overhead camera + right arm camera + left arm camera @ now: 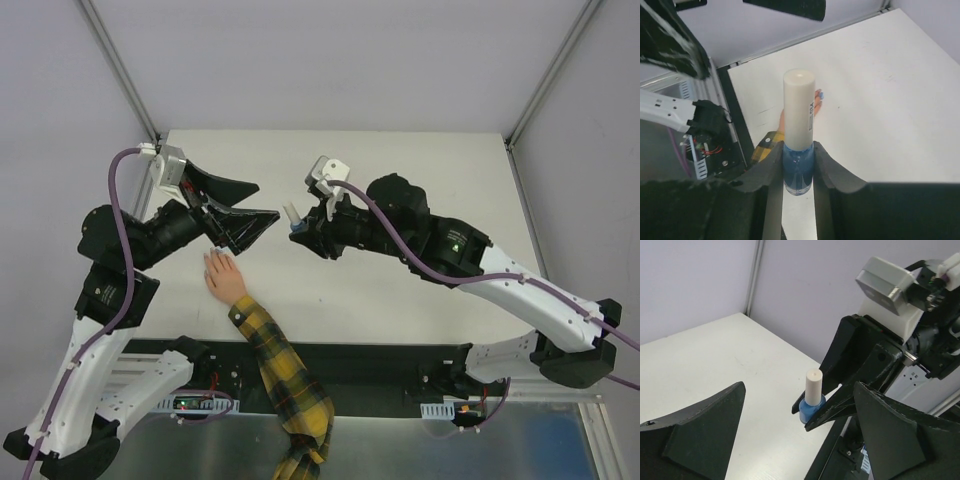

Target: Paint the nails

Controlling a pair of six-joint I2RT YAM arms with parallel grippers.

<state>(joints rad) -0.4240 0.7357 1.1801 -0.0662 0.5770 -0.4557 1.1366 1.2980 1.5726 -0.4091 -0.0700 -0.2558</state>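
Nails (821, 94): sitting at the fingertips of the hand (226, 280), which is lying flat on the table (400, 160); one is showing light blue.
Right gripper (298, 226): clamping a blue bottle (799, 150), white cap up, right of the hand, apart from the nails.
Left gripper (266, 200): gaping wide, holding nothing, hovering just beyond the hand's fingertips.
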